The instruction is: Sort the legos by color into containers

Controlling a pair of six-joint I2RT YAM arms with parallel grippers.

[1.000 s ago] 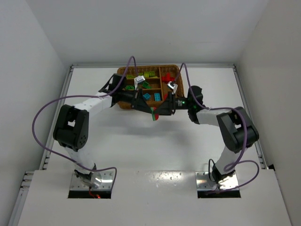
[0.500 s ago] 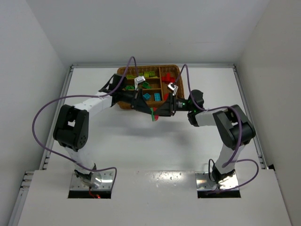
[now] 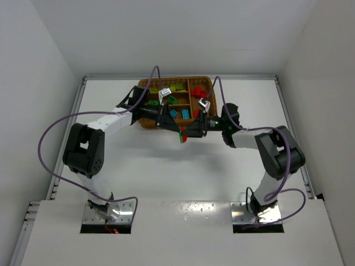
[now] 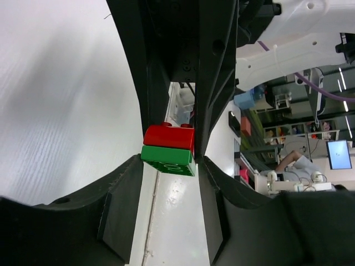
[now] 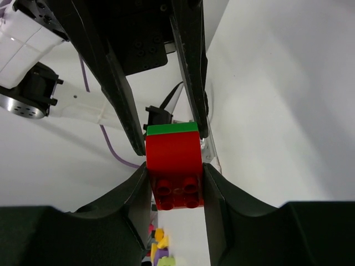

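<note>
Top view, left side: my left arm [image 3: 102, 126] reaches from the lower left up and across to the middle of the frame, a purple cable [image 3: 50, 138] looped beside it. My left gripper [image 3: 176, 128] ends just below the lower edge of the wicker tray [image 3: 206, 81], which sits upper centre on the white table [image 3: 138, 166]. In the left wrist view the green brick [image 4: 168, 160] sits mid-frame between my own two fingers, both pads near its sides: left gripper still closing on it. The red brick [image 4: 169, 137] is stacked flush on the green one, studs facing away from it. Both are joined as one piece, held at the centre of the top view, just below the tray and not in any compartment. My right gripper [image 3: 186, 132] comes in from the right and meets the left one tip to tip. In the right wrist view the red brick fills the gap between my fingers at lower centre, squeezed on both sides: right gripper closed on it, green edge showing just above. In the tray behind, the sorted legos [image 3: 176, 87] show lime in the top slot, dark green below that, cyan in the lowest long slot and red in the upright slot at right; my left arm hides part of the tray's left side. Right arm [image 3: 277, 155] folds down the right side.
</note>
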